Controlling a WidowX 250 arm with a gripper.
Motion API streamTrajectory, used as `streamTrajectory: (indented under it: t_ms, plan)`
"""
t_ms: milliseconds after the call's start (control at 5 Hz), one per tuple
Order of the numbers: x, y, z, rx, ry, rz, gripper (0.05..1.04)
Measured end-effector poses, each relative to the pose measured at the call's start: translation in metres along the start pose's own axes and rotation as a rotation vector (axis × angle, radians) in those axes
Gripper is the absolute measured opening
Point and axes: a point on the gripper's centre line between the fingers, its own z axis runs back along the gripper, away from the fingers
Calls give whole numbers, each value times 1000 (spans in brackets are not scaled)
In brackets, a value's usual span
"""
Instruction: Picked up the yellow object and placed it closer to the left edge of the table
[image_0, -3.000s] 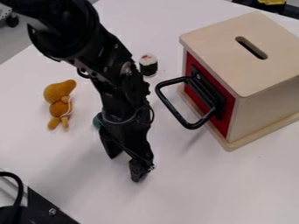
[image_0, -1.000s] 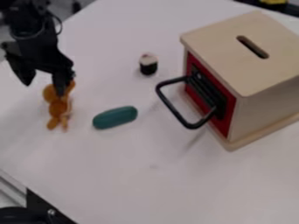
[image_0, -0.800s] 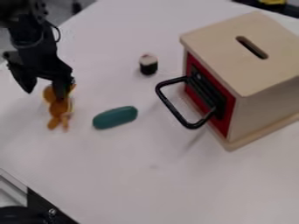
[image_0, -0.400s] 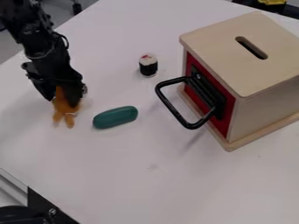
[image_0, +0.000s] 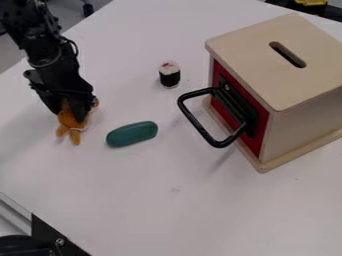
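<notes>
At the left of the camera view my gripper (image_0: 69, 114) points down over the table (image_0: 167, 210), shut on the yellow-orange plush toy (image_0: 71, 126). The fingers stand on both sides of the toy and hide much of its upper part. Two small limbs of the toy stick out below them, and a bit shows at the right of the fingers. Whether the toy touches the table I cannot tell.
Just right of the toy lies a green oblong object (image_0: 132, 134). A sushi-like piece (image_0: 169, 74) stands farther back. A wooden box (image_0: 280, 65) with a red front and black handle (image_0: 192, 120) takes up the right side.
From the centre my gripper has moved left to the plush toy and closed on it. The toy has turned and shifted slightly, and the green object has come into full view.
</notes>
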Motion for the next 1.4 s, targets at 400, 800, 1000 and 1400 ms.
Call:
streamTrajectory:
  t_ms: [400,800,1000,1400]
  plan:
    - [6,10,30,7,6,3,593]
    - [64,24,56,6,-62,29,593]
    - [99,23,43,-29,-77,26,593]
    - [129,24,7,-57,-61,27,593]
